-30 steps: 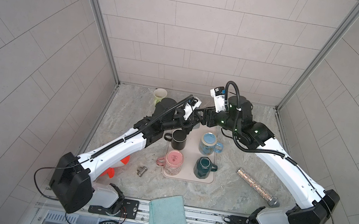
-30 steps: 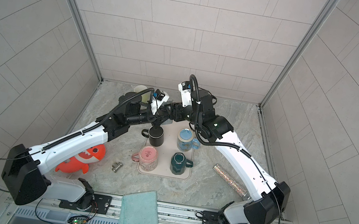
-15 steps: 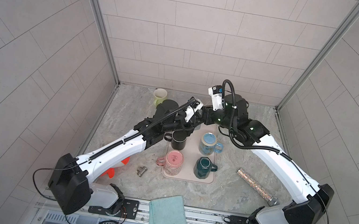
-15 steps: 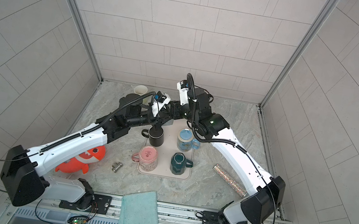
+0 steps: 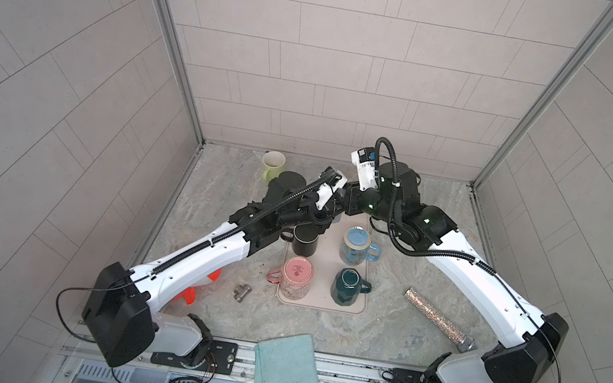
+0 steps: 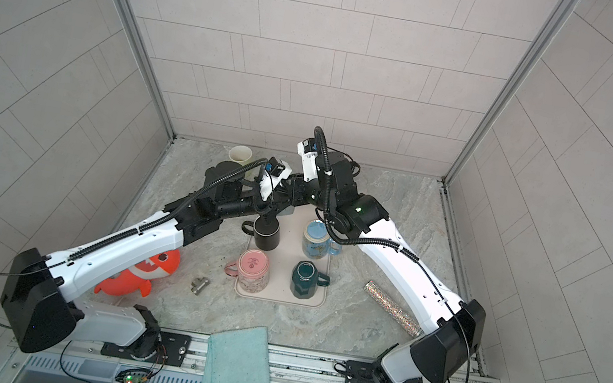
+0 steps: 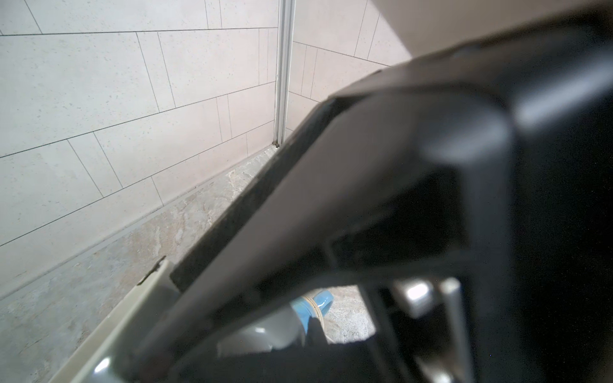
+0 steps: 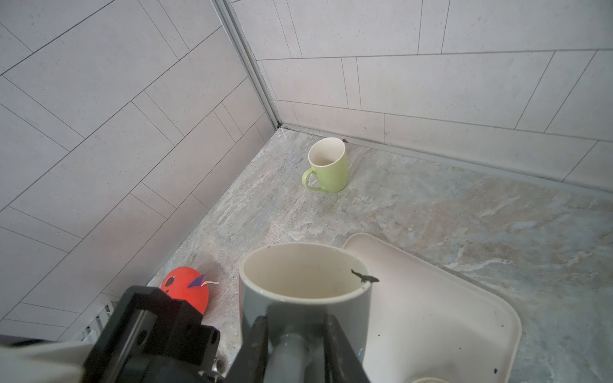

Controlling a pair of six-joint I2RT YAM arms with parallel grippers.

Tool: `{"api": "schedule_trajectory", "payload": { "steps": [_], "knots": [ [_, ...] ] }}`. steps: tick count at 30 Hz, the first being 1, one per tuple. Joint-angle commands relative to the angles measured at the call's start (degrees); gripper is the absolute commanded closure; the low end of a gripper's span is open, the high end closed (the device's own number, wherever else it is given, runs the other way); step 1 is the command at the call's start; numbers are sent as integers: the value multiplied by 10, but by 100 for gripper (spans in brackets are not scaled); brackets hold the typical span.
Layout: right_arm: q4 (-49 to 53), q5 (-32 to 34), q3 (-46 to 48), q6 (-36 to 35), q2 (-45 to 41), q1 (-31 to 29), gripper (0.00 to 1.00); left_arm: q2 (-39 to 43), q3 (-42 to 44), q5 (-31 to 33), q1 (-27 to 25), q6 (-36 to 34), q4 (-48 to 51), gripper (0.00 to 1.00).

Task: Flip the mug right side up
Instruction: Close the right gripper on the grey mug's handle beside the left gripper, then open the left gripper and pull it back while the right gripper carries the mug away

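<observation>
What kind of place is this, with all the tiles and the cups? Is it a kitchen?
Probably a robot test booth dressed like a kitchen counter: tiled walls box in a stone-look tabletop, two robot arms are mounted on a front rail, and mugs sit on a tray.

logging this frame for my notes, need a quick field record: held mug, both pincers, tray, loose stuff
held mug: grey mug, mouth up, by the corner of the tray
right pincer: closed on the grey mug's handle
left pincer: shut; what it grips is hidden
on tray: pink mug, blue mug, dark green mug upside down; black mug mouth up
off tray: green mug in back corner, shark toy, glitter tube, cloth
</observation>
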State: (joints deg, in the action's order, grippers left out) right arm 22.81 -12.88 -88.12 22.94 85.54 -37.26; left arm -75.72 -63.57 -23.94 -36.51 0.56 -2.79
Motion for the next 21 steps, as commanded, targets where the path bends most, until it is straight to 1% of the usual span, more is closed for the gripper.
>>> {"api": "schedule_trajectory", "payload": {
  "steps": [1,3,5,6,12,18,21],
  "knots": [
    [82,33,7,-7,18,7,80,55,-28,4,0,-20,-110,100],
    [87,39,7,-7,21,8,86,58,-31,7,0,-23,-107,100],
    [92,43,5,-7,22,7,97,60,-34,8,0,-25,-106,100],
    [95,47,5,-7,24,7,100,60,-36,10,0,-26,-105,100],
    [100,54,6,-12,28,8,100,64,-46,14,0,-31,-98,100],
    [70,53,14,-13,24,8,100,63,-47,28,0,-23,-92,100],
    [56,53,18,-13,20,9,100,61,-48,33,0,-20,-86,95]
  ]
}}
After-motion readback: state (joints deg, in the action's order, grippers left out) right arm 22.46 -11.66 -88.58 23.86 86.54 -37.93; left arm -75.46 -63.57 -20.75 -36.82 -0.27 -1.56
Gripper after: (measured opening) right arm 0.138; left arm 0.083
